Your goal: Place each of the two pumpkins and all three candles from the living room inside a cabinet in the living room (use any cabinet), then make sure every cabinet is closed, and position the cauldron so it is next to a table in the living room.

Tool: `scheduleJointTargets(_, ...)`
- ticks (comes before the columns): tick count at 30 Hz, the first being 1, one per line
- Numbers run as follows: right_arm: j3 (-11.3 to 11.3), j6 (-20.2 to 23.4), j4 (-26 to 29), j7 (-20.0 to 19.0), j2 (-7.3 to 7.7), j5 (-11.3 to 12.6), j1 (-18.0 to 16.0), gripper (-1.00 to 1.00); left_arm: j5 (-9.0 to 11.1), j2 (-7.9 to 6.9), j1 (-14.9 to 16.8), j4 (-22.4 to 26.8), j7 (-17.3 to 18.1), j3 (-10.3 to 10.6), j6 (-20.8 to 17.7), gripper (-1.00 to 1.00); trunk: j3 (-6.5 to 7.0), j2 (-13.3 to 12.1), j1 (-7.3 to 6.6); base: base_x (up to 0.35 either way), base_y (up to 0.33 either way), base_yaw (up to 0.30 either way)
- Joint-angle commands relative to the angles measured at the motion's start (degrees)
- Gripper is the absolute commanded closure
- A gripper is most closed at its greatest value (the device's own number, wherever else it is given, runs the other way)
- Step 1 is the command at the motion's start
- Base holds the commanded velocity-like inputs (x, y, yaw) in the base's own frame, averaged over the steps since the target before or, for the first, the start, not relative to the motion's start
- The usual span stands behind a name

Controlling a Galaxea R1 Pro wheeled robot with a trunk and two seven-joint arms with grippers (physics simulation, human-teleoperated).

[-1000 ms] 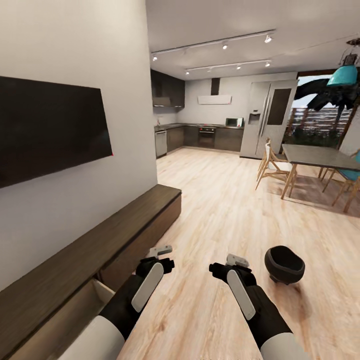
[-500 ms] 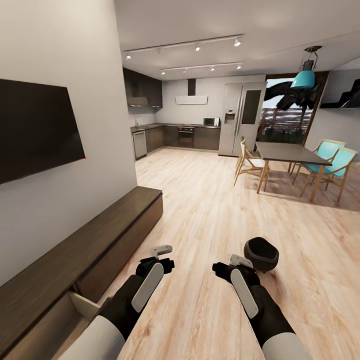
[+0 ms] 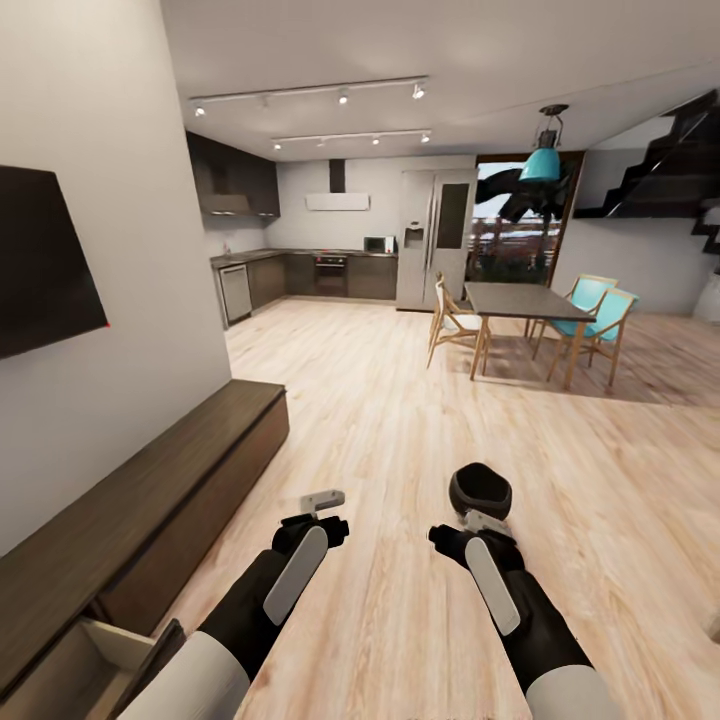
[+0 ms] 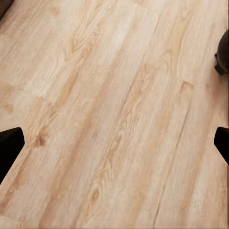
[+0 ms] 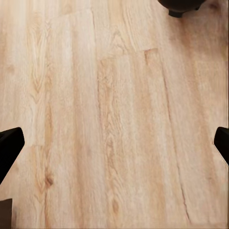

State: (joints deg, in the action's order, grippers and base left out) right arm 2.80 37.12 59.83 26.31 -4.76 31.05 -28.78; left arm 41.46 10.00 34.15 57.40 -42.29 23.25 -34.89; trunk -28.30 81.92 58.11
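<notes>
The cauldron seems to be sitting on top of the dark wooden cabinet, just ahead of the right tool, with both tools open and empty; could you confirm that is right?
Not quite: the cauldron stands on the wooden floor, not on the cabinet, as the head view shows. The rest holds: it sits just ahead of the right tool, and the wrist views show both that and the left tool open and empty.
</notes>
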Motion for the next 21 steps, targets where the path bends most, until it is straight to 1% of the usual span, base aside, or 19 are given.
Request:
scheduleJointTargets(1, 0.1, 0.0, 0.0, 0.6, 0.03, 0.6, 0.0, -1.00, 0.4, 0.00, 0.0, 0.1, -0.5, 0.0, -0.1, -1.00, -0.06, 0.0, 0.00, 0.000, 0.000, -0.277)
scheduleJointTargets(9, 0.0, 0.0, 0.0, 0.7, 0.06, 0.6, 0.0, -1.00, 0.3, 0.00, 0.0, 0.1, -0.5, 0.0, 0.1, -1.00, -0.06, 0.0, 0.00, 0.000, 0.000, -0.277)
scheduleJointTargets(14, -0.6, 0.0, 0.0, 0.7, 0.06, 0.6, 0.0, -1.00, 0.3, 0.00, 0.0, 0.1, -0.5, 0.0, 0.1, -1.00, -0.06, 0.0, 0.00, 0.000, 0.000, -0.278)
scheduleJointTargets(21, -0.9, 0.0, 0.0, 0.7, 0.03, 0.6, 0.0, -1.00, 0.3, 0.00, 0.0, 0.1, -0.5, 0.0, 0.1, -1.00, -0.06, 0.0, 0.00, 0.000, 0.000, -0.278)
